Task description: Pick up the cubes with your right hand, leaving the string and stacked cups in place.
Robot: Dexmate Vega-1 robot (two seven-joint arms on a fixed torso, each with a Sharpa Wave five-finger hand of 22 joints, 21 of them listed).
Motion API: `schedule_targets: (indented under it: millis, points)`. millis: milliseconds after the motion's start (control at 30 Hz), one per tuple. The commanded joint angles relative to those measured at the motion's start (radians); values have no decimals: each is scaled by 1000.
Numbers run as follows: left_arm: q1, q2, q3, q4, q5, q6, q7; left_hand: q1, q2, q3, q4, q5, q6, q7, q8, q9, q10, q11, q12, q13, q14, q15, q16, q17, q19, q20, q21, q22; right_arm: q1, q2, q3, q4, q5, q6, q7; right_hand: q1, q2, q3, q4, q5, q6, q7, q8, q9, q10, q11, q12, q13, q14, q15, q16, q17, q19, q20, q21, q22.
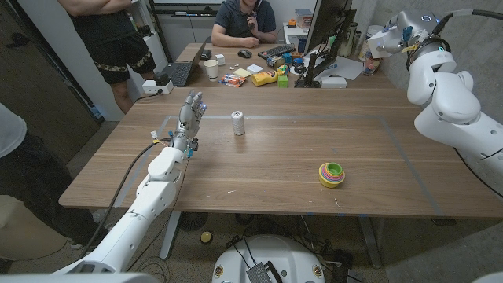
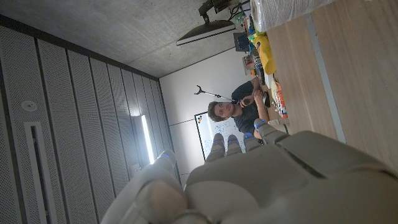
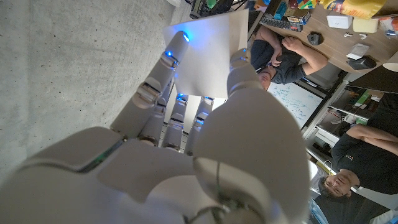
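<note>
I've got the right hand [image 1: 385, 38] closed on a white card, raised past the tabletop's [image 1: 299, 149] far right corner; no cubes visible on the near table, so next I'd search first.

Most of the table [image 1: 267, 169] is bare wood. A small white can [image 1: 238, 123] stands near the far edge. The stacked cups [image 1: 331, 174] sit toward the near right corner. The left hand [image 1: 189, 116] stands near the far left corner.
</note>
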Motion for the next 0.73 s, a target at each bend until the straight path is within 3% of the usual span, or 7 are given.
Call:
schedule_targets:
  millis: [33,733]
  points:
    - [15,11,1,-18,-9,-5,3,8,71,-4,1,7,-4,-3,2,2,-7,-1,5,2,-52,-1,3,3,-5,-1,0,2,-27,-11,21,-23,15,-8,-11,197,195,16,16,5,24,11,3,4,59,-48,80,93,140,-282,-2,2,5,-9,3,0]
    - [55,28,-5,-48,-31,-29,11,8,72,-8,0,8,-3,-1,2,2,-7,0,5,2,-51,-2,4,3,-3,-1,1,1,-60,-47,35,-81,24,-55,10,205,195,19,17,7,30,8,2,7,67,-48,86,99,150,-282,-13,6,6,-10,7,1]
